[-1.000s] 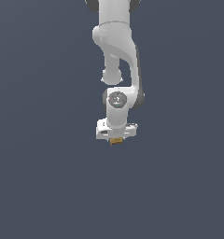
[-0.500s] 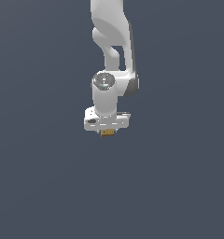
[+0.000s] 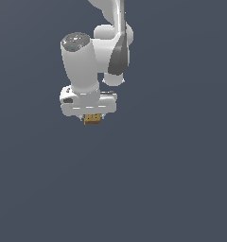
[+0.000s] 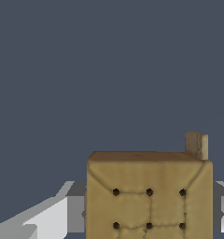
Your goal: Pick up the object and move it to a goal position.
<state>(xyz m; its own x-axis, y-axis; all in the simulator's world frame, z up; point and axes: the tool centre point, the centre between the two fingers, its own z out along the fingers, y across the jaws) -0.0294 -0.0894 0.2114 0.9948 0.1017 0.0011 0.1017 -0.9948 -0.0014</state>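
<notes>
Wrist view shows the object in the lower part of my screen, a golden-brown flat squarish block [image 4: 149,196] whose face carries a grid of small dark dots joined by faint creases. I see its upper edge as a darker brown strip, and a small tan tab stands up at one corner. Grey-white finger pads [image 4: 75,214] press against both of its sides, so the white two-finger gripper [image 3: 92,118] is clamped on it. From the exterior view I see only a sliver of the block poking out below the wide white gripper body, narrower than that body. The white robot arm [image 3: 94,54] comes down from the frame's upper edge. All around the block I see only plain dark blue-grey background [image 3: 172,179], giving open room on every side.
</notes>
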